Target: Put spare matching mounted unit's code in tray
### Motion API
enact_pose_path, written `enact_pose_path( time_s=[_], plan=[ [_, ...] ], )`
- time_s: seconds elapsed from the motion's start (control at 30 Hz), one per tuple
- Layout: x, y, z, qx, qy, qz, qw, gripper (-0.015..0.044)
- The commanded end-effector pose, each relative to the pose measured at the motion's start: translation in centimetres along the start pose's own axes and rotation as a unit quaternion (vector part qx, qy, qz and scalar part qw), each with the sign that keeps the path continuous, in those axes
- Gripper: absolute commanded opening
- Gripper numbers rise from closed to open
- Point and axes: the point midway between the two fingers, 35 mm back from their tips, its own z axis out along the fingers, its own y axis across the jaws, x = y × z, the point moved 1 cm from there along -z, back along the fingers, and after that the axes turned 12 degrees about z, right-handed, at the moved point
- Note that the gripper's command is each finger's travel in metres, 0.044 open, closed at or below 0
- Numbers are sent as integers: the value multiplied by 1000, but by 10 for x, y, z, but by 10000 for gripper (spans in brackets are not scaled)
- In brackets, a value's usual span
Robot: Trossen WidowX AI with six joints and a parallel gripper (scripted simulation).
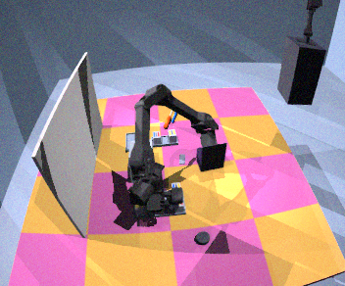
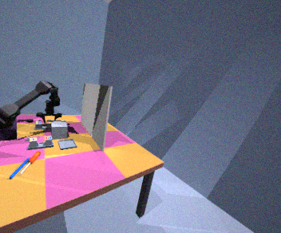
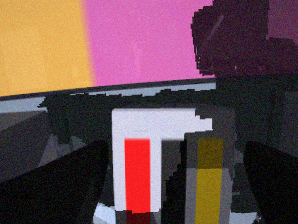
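Red, dark and yellow stripes mark the spare [image 3: 172, 124] centred between the fingers of the claw [image 2: 49, 116] [image 3: 177, 151], in the wrist view. The claw stands partly open, holding nothing. Judged next motion: straight descent, one finger passing either side.

Table [image 1: 296, 181] [image 2: 81, 171] [image 3: 135, 40] had a pink and orange checkered top. Upright pale panel [image 1: 66, 142] [image 2: 94, 112] stood on it. Blue pen-like tool [image 1: 173, 117] [image 2: 19, 169] and orange-handled tool [image 1: 167, 121] [image 2: 35, 156] lay side by side. Dark round disc [image 1: 202, 238] [image 2: 29, 120] sat apart from them. Flat gray tray [image 1: 129, 134] [image 2: 67, 144] lay near the panel.
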Motion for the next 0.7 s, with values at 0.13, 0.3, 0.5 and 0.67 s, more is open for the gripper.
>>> enact_pose_path(
  time_s=[0.13,0.3,0.5,0.67],
  plan=[
    [0,2,4,1,4,-6,1000,300],
    [0,1,2,0,2,-2,1000,247],
    [0,1,2,0,2,-2,1000,168],
    [0,1,2,0,2,-2,1000,135]
  ],
)
